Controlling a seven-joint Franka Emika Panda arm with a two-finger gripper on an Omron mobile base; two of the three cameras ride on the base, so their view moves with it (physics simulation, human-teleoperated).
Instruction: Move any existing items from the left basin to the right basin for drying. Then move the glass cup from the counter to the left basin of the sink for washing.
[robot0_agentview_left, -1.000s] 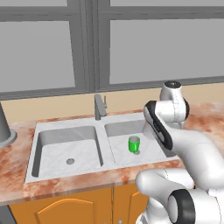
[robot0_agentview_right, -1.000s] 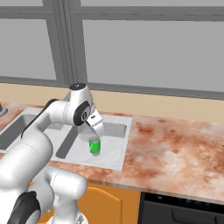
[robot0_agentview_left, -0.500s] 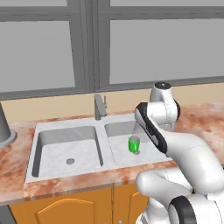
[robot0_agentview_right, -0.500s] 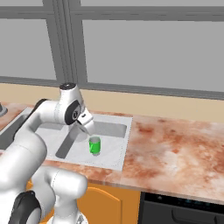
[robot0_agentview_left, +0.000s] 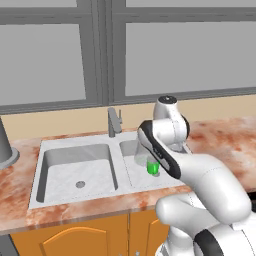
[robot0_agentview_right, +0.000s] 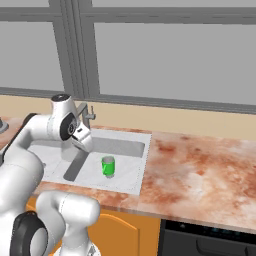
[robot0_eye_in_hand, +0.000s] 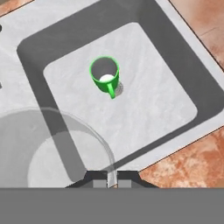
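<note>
Above the right basin (robot0_eye_in_hand: 175, 92), hand (robot0_eye_in_hand: 112, 180) closed on translucent glass cup (robot0_eye_in_hand: 57, 148), faint and half cut off

Grey-framed windows (robot0_agentview_left: 100, 50) above a beige wall (robot0_agentview_right: 200, 122).

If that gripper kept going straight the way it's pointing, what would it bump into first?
The gripper, shut on the glass cup's rim, points down into the right basin. Going straight on, it would probably meet the basin floor beside the green mug, though depth is hard to judge.
</note>
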